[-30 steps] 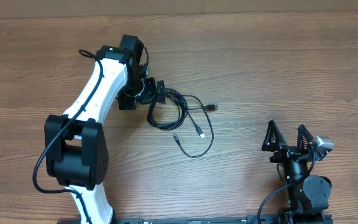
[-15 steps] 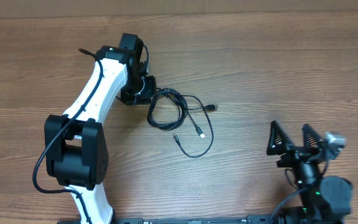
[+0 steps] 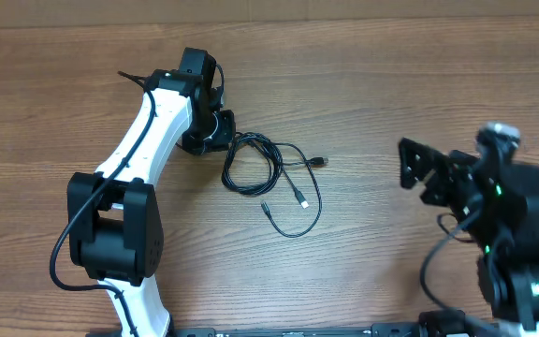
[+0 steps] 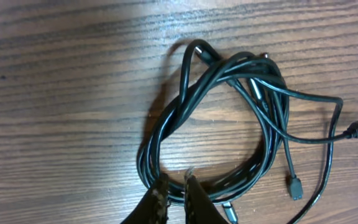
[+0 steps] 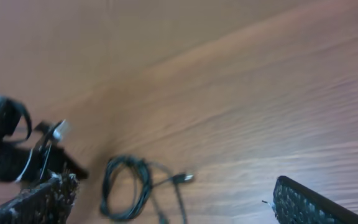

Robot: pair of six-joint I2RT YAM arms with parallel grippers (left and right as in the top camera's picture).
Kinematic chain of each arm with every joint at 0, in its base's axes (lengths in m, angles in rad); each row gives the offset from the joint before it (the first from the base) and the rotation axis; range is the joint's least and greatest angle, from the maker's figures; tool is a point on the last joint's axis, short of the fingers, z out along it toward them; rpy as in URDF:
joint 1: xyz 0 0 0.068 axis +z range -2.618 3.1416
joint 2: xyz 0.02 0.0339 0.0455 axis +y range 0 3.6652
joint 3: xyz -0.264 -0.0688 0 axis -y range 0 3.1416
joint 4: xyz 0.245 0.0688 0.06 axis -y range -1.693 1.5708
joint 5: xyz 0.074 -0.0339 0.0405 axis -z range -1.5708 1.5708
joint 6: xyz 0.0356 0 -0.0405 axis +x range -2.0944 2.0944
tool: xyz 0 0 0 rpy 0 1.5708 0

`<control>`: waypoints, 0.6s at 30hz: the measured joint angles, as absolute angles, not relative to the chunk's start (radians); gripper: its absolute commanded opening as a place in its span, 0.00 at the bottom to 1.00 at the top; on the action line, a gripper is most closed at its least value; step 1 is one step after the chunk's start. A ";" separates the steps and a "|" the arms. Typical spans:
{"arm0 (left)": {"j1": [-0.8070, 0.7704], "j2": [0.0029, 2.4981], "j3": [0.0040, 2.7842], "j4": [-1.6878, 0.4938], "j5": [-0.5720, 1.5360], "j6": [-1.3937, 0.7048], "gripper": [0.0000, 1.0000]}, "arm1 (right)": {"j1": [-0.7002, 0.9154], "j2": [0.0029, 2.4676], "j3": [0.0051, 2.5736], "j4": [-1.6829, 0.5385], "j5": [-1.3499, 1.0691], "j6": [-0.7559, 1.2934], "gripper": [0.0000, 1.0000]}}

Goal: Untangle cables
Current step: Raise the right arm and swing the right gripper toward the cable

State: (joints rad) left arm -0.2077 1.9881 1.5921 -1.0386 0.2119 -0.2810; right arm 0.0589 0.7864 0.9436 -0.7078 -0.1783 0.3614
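While the left arm reaches diagonally up across the table, white links with black joints, the left gripper sits at the upper-left edge of the cables, above the bundle. In the wrist view the left gripper has its fingers nearly together with only a thin gap, tips above the coil's near strands. No strand is pinched. The right arm, mostly black, is at the right side, well apart from the bundle. The right gripper points left, jaws spread wide, nothing between them. The right wrist view is blurred: right gripper fingers sit at the two bottom corners, with the cables small and far off between them. The cables are thin, round, black cords, several strands wound into a loose oval coil lying flat left of table centre, twisted over each other along the coil's left side in the left wrist view. Loose tails run out to the right: one ends in a dark plug, one in a silver-tipped plug, and a long loop curves down to a third end. The table is brown wood-grain, smooth, with some glare.
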 measured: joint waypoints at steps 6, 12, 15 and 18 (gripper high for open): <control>-0.208 1.988 1.592 -1.037 0.210 -0.280 0.38 | 0.059 0.893 0.944 -0.723 -0.305 0.362 1.00; -0.210 1.988 1.592 -1.010 0.202 -0.276 0.99 | 0.059 0.904 0.944 -0.719 -0.341 0.361 1.00; -0.210 1.988 1.592 -1.005 0.196 -0.278 1.00 | 0.059 0.904 0.944 -0.719 -0.342 0.361 1.00; -0.210 1.988 1.592 -1.005 0.192 -0.278 1.00 | 0.059 0.904 0.944 -0.719 -0.342 0.362 1.00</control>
